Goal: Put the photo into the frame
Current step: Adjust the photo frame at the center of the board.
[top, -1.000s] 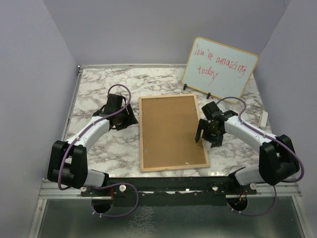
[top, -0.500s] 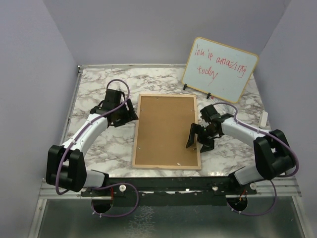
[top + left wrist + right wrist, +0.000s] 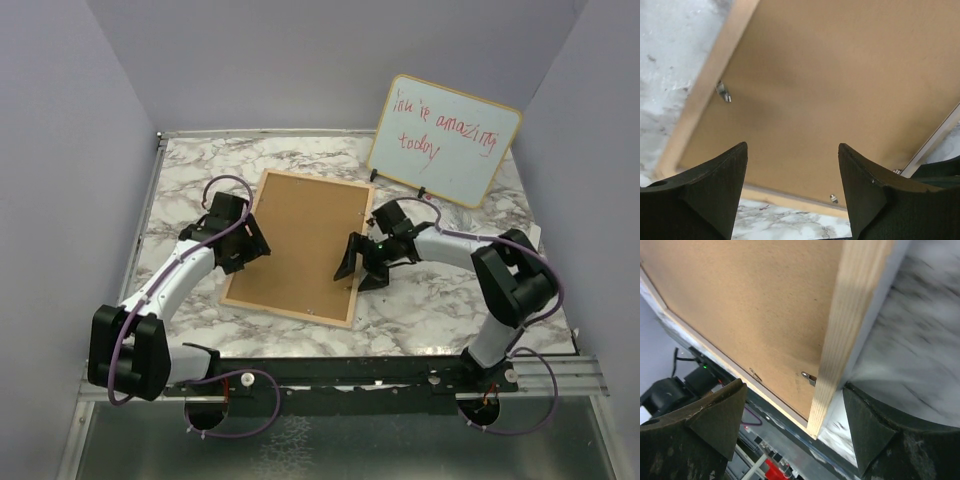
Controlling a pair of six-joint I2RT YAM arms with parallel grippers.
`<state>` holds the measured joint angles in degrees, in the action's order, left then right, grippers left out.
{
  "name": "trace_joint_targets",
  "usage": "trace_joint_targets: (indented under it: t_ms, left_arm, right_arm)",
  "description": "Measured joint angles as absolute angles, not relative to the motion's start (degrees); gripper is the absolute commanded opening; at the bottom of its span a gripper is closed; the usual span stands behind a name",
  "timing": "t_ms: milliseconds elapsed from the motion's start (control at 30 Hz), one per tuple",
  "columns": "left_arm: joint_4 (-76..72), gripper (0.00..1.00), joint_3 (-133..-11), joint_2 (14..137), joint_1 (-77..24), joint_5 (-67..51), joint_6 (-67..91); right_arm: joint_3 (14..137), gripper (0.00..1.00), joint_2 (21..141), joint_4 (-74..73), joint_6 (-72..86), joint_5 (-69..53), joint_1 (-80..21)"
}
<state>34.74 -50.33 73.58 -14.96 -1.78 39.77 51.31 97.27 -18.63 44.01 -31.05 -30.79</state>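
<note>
The frame lies face down on the marble table, turned askew, its light wood rail around the brown backing board. The photo is hidden. My left gripper is open at the frame's left rail. In the left wrist view it hovers over the backing board near the rail. My right gripper is open at the frame's right rail. In the right wrist view its jaws straddle the wood rail, one finger against the outer side.
A wood-rimmed whiteboard with red writing stands at the back right. Small metal tabs hold the backing in the frame. The table's front edge and metal rail lie just below the frame.
The frame has slid left and away and turned clockwise. My right gripper has moved left with its right rail. My left gripper has shifted slightly along the left rail.
</note>
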Motion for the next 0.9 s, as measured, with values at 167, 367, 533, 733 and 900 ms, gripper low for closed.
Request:
trace_joint_targets:
  t_ms: [167, 367, 533, 733, 900]
  left_arm:
    - [36.95, 0.74, -47.18, 71.59, -14.96, 1.8, 44.64]
    - [39.46, 0.75, -45.6, 68.88, -14.7, 5.98, 49.04]
    - [39.46, 0.76, -45.17, 66.59, -14.7, 8.84, 50.89]
    - [39.7, 0.77, -41.87, 67.35, -14.7, 11.29, 52.97]
    - [39.75, 0.77, -41.32, 68.29, -14.63, 12.25, 54.15]
  right_arm:
    - [58.78, 0.8, 104.47, -12.67, 46.59, -31.7, -35.4]
    - [65.54, 0.8, 108.66, -8.23, 47.44, -31.44, -38.68]
    - [67.4, 0.8, 105.65, -12.19, 44.75, -24.38, -38.15]
    - [75.79, 0.79, 103.24, -18.5, 38.26, -15.11, -35.14]
    - [96.07, 0.78, 113.56, -19.86, 32.01, -8.82, -31.27]
